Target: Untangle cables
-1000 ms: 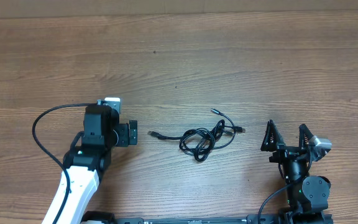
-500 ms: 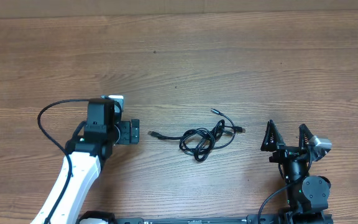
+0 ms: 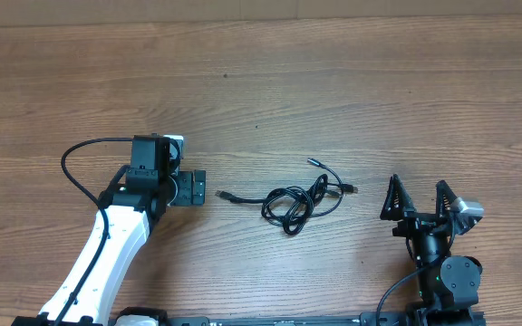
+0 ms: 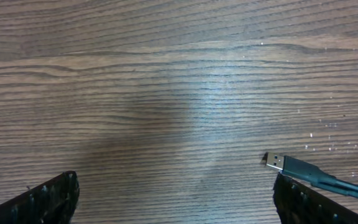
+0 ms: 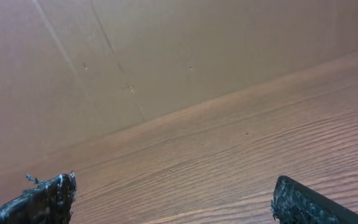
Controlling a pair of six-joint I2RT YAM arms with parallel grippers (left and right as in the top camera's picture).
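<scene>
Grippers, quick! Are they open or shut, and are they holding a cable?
Left gripper: open, holding nothing.
Right gripper: open, holding nothing.

We see a wooden table (image 3: 333, 91) with dark grain lines running across it. At its far edge stands a plain brown wall (image 5: 166, 50), possibly cardboard, marked with faint diagonal creases.

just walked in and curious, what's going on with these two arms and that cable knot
Two robot arms face a small knot of thin black cables on the table. Nothing is gripped yet. The left pincer is open beside the loose plug end on the knot's left, not touching it. The right pincer, also open, sits off to the knot's right.
</scene>
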